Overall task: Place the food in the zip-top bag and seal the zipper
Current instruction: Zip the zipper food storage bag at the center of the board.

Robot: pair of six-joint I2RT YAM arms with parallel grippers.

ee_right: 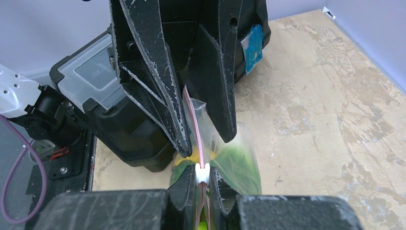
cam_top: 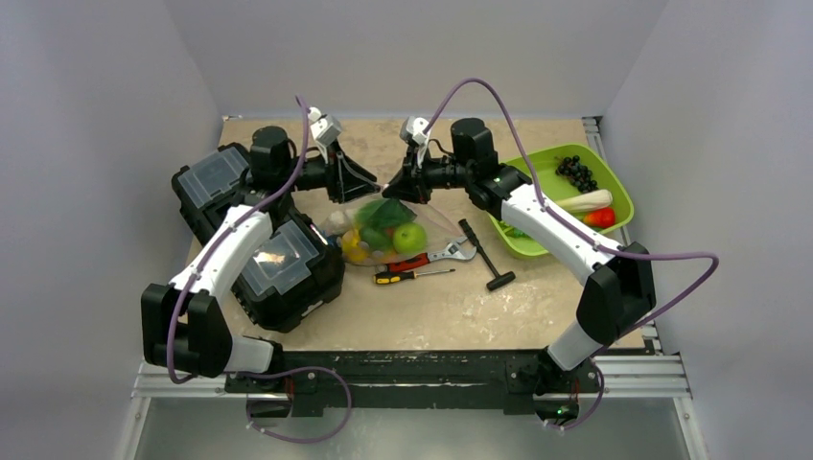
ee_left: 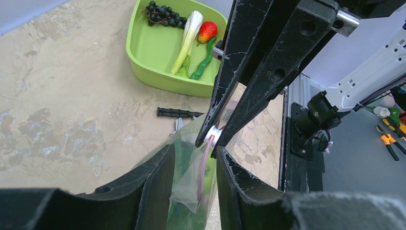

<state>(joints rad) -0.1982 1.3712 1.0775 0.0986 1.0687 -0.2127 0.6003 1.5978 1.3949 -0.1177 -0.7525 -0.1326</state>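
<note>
Bulging zip-top bag (cam_top: 431, 226), green apple (cam_top: 409, 238) inside

No words, brands, numbers or signs could be read anywhere; the blue sticker (ee_right: 253, 47) on the black case (ee_right: 122, 134) showed no legible writing.

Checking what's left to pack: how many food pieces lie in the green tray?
4 in the green tray: dark grapes at the far end; white-stemmed vegetable, red piece and green pod alongside. Others may be hidden.
</note>
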